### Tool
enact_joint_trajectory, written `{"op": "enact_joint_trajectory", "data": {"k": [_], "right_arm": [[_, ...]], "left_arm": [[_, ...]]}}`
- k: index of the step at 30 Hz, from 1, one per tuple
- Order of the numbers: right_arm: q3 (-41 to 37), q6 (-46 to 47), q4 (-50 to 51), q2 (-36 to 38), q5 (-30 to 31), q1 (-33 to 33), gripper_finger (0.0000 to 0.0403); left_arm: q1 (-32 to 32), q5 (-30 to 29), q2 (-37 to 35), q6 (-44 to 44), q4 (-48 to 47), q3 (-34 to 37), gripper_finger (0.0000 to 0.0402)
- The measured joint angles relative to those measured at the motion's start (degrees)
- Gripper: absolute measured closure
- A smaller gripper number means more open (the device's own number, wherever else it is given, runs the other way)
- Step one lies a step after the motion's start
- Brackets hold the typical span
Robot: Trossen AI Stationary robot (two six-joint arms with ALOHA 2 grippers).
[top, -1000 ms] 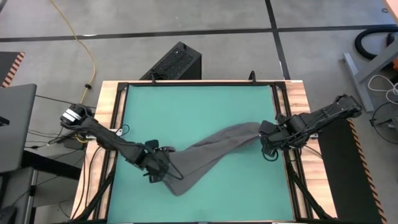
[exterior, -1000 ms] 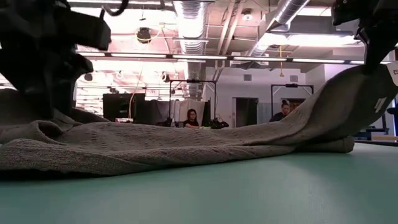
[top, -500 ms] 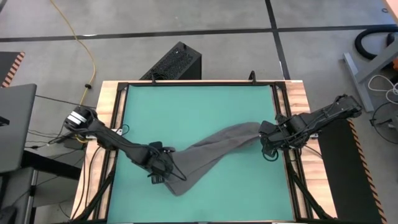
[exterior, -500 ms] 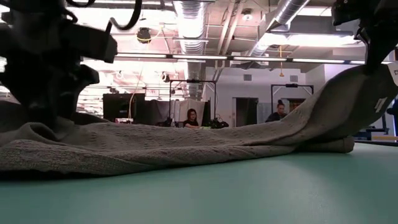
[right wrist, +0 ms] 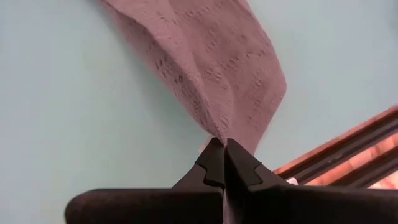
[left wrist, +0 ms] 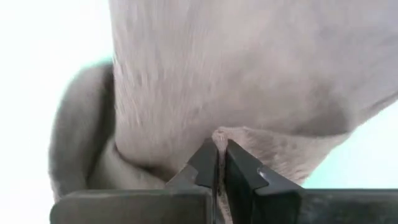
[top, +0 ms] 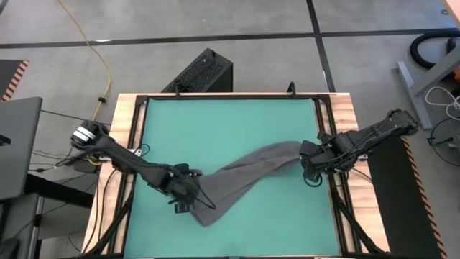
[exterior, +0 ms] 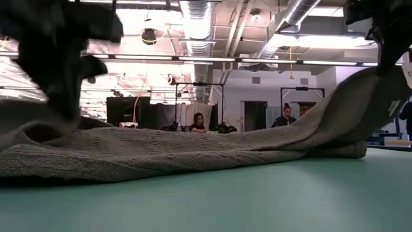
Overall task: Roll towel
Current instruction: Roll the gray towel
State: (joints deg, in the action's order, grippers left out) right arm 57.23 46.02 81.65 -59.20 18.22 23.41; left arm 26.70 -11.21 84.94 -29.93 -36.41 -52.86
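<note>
Since a second ago my left pincer (top: 188, 202) has closed from wide open to a tight pinch on one end of the towel (top: 244, 174), a plain dark grey soft cloth of long rectangular shape, while the right pincer (top: 307, 167) has not shifted. Through the left wrist camera I see the two dark angular fingertips (left wrist: 205, 163) pressed together with a fold of the knitted fabric (left wrist: 249, 74) caught between them; the cloth bulges in a thick rounded ridge just beyond the tips and curls into a loop to one side.

My right pincer is clamped on the opposite end. Its wrist camera shows the fingers (right wrist: 214, 163) meeting with no gap, and the towel (right wrist: 211, 68) fanning away from them in a taut wedge, its weave marked by rows of small open stitches. Beside that pincer lies the dark metal and pale wood frame (right wrist: 348, 155) of the table edge.

From above, the towel stretches as a twisted diagonal band between the two pincers, narrow and bunched at the right one, wider and flatter near the left one, lying across the smooth green mat (top: 230, 122). At table height the cloth (exterior: 193, 151) reads as a low ribbed mound with a coarse looped texture, rising steeply toward the right pincer. A small white tag (exterior: 393, 108) shows on that raised part. Two people (exterior: 198, 122) stand far beyond the table, in the room.
</note>
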Motion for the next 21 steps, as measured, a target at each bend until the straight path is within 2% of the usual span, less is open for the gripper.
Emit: {"op": "enact_joint_trajectory", "data": {"k": [4, 7, 12, 14, 18, 21], "right_arm": [[4.9, -0.4, 0.4, 0.8, -0.5, 3.5, 0.039], [11.5, -0.6, 0.0, 1.9, -2.2, 7.7, 0.039], [24.6, -3.4, -5.5, 2.3, -4.5, 17.8, 0.039], [29.0, -7.1, -9.7, 2.3, -4.5, 22.3, 0.039], [34.8, -18.8, -22.5, 2.2, -4.9, 31.3, 0.039], [37.9, -26.4, -26.7, 1.3, -5.0, 37.2, 0.039]], "left_arm": [[2.1, -5.1, -9.4, 1.8, 5.0, 0.0, 0.04], [5.1, -9.5, -18.8, 6.2, 13.6, 0.0, 0.0401], [13.6, -14.0, -30.8, 22.7, 34.8, 0.0, 0.0401], [17.4, -13.1, -32.8, 32.4, 44.9, 0.0, 0.0401], [23.6, -5.7, -32.8, 52.1, 62.1, 0.0, 0.0401], [26.6, -4.0, -31.4, 62.6, 66.7, -1.7, 0.0401]]}}
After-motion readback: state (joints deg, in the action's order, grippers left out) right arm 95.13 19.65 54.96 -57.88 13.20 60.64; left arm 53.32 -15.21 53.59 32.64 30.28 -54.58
